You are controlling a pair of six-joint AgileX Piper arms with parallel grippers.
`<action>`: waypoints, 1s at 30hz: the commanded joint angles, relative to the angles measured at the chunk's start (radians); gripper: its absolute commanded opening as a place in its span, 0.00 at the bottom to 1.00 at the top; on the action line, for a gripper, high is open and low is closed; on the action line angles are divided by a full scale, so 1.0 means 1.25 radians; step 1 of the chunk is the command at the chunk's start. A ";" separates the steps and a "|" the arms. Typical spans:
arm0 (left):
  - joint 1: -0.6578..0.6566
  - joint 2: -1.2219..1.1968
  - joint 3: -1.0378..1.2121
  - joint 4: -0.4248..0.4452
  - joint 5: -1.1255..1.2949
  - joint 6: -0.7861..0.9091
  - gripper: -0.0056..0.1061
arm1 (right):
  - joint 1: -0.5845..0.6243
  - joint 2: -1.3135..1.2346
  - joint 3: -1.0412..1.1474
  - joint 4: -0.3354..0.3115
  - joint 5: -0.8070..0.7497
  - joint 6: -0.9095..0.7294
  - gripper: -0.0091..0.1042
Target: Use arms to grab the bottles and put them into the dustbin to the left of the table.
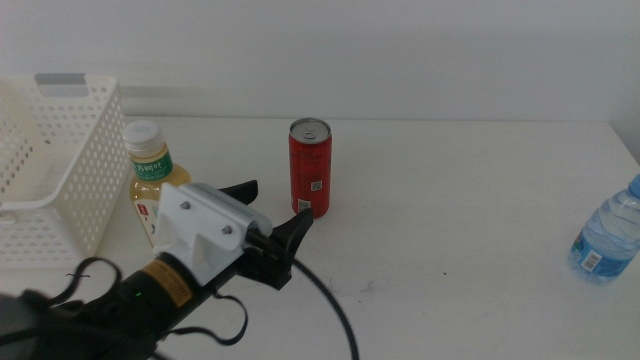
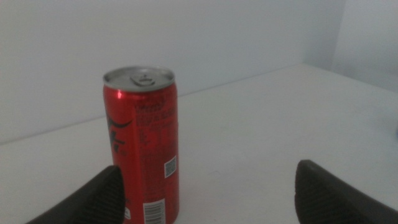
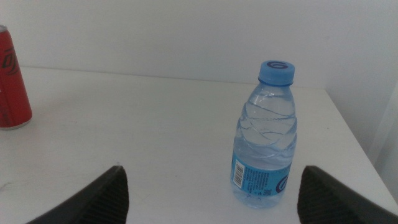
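Note:
A slim red can (image 1: 310,168) stands upright near the middle of the white table (image 1: 450,200). My left gripper (image 1: 272,212) comes in from the lower left, open and empty, just short of the can and a little to its left. In the left wrist view the can (image 2: 142,143) stands close ahead, by one jaw. A yellow-drink bottle (image 1: 149,172) with a white cap stands beside the white dustbin (image 1: 55,170). A clear water bottle (image 1: 610,235) with a blue cap stands at the table's right edge. My right gripper (image 3: 211,196) is open and faces the water bottle (image 3: 266,140) from a short distance. It is out of the middle view.
The left arm's black cable (image 1: 335,310) trails over the table's front. The red can also shows far off in the right wrist view (image 3: 11,81). The table's right edge (image 3: 354,137) runs close behind the water bottle. A white wall stands behind the table.

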 commanded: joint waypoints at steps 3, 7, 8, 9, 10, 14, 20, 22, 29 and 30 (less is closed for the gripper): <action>-0.003 0.070 -0.049 -0.035 -0.030 -0.012 0.89 | -0.003 -0.003 0.003 -0.003 -0.013 -0.005 0.86; -0.001 0.137 -0.107 -0.071 -0.030 -0.012 0.89 | -0.003 -0.003 0.003 -0.003 -0.013 -0.005 0.86; -0.001 0.155 -0.124 -0.072 -0.029 -0.010 0.89 | -0.003 -0.003 0.003 -0.003 -0.013 -0.005 0.86; -0.001 0.171 -0.138 -0.072 -0.028 -0.008 0.89 | -0.003 -0.003 0.003 -0.003 -0.013 -0.005 0.86; -0.001 0.186 -0.156 -0.072 -0.023 -0.008 0.89 | -0.003 -0.003 0.003 -0.003 -0.013 -0.005 0.86; -0.001 0.238 -0.224 -0.074 0.013 -0.008 0.89 | -0.003 -0.003 0.003 -0.003 -0.013 -0.005 0.86; -0.001 0.316 -0.315 -0.085 0.048 -0.008 0.89 | -0.003 -0.003 0.003 -0.003 -0.013 -0.005 0.86; -0.001 0.337 -0.336 -0.093 0.048 -0.008 0.89 | -0.003 -0.003 0.003 -0.003 -0.013 -0.005 0.86; -0.001 0.389 -0.400 -0.126 0.053 -0.003 0.89 | -0.003 -0.003 0.003 -0.003 -0.013 -0.005 0.86; -0.001 0.395 -0.407 -0.128 0.054 0.000 0.89 | -0.003 -0.003 0.003 -0.003 -0.013 -0.005 0.86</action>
